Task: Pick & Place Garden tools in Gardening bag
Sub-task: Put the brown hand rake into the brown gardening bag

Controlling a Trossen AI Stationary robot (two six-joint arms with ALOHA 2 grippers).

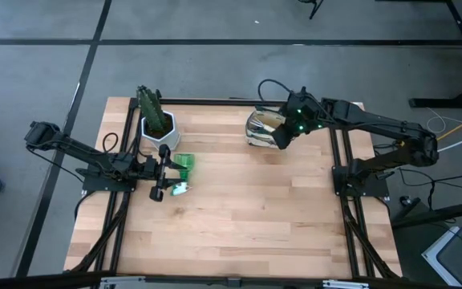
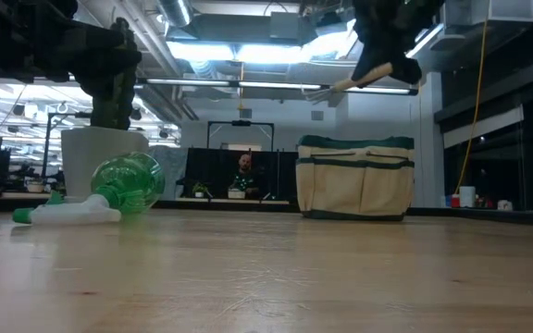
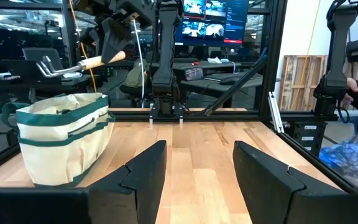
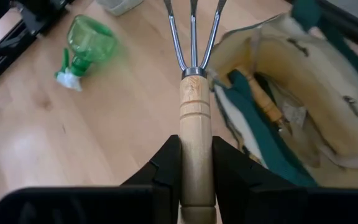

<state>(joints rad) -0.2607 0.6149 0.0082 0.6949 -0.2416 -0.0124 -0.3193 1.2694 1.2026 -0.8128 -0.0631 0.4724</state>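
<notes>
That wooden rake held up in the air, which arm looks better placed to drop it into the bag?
The right. Its gripper is shut on the rake, right above the bag. The left gripper is open, over by the green bottle.

Two dark arms are seen over one wooden table (image 1: 239,233), each ending in one gripper: the left gripper (image 1: 167,171) and the right gripper (image 1: 283,136). One gardening bag (image 2: 355,178) is counted. One pronged rake (image 4: 194,93) with three metal prongs is counted, and one wooden handle (image 4: 263,99) is seen inside the bag. One green-and-white bottle (image 2: 109,191) is found lying on the table. One white pot (image 1: 158,129) with one cactus (image 1: 151,108) is counted. One person (image 2: 243,172) is made out in the room behind.
</notes>
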